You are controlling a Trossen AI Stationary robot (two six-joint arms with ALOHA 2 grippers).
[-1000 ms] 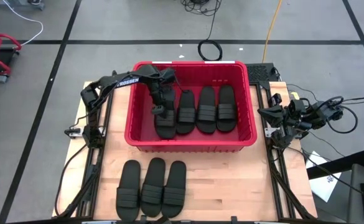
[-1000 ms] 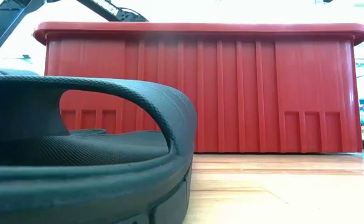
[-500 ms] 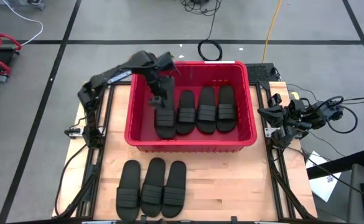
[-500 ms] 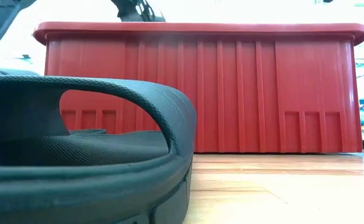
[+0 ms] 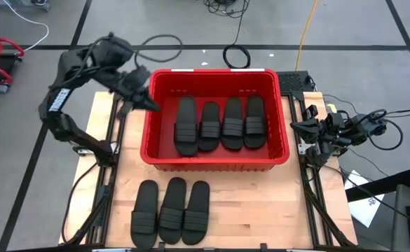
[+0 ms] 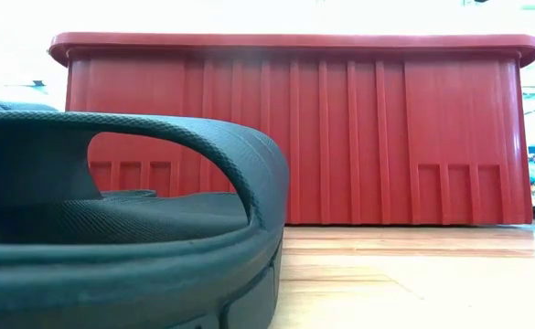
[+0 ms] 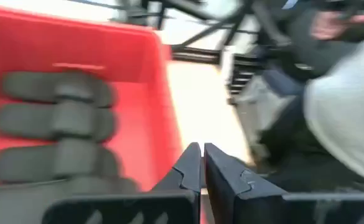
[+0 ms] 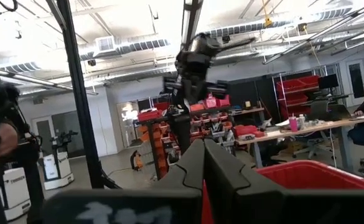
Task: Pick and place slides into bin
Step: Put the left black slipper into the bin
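Jaws clenched together and holding nothing, the left gripper [image 5: 151, 105] hangs just outside the left wall of the red bin [image 5: 160, 148], its arm raised over that edge of the worktop [image 5: 261, 203]. Four slides [image 5: 220, 123] lie side by side in the bin. Three more slides [image 5: 171, 211] rest in a row on the worktop in front of it. Over the worktop's right side, the right gripper [image 8: 203, 163] sits folded, its jaws pressed together too, as far as I can tell.

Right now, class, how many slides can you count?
7: four side by side in the bin, at; three on the table, at. Others may be hidden.
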